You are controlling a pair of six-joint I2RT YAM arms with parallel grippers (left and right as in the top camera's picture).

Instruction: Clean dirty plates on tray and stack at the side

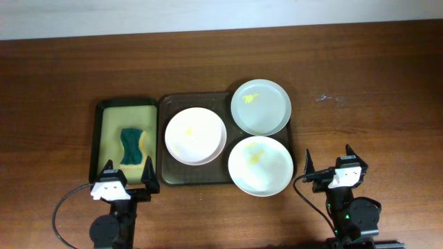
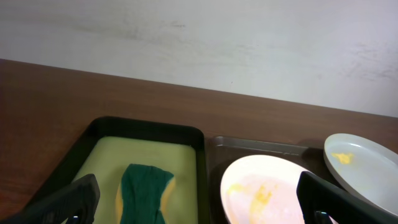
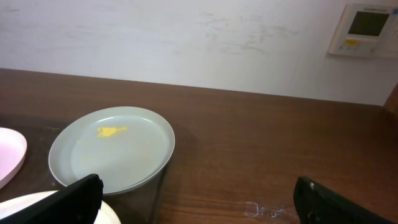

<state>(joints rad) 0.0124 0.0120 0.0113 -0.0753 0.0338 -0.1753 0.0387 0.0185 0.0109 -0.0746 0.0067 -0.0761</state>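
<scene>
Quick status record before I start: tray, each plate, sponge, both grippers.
tray: holds all three plates, none stacked
left white plate: yellow smear, lies inside the tray
grey-blue plate: yellow smear, overhangs far rim
near white plate: yellow smear, overhangs near rim
sponge: in small lined tray, left of the tray
left gripper: open, empty
right gripper: open, empty

No text I can read from here. Only candidate is the wall panel (image 3: 368, 29) in the right wrist view: it has a small screen and a yellowish mark below it, both too small and blurred to make out. 0 legible labels, brands or numbers.
</scene>
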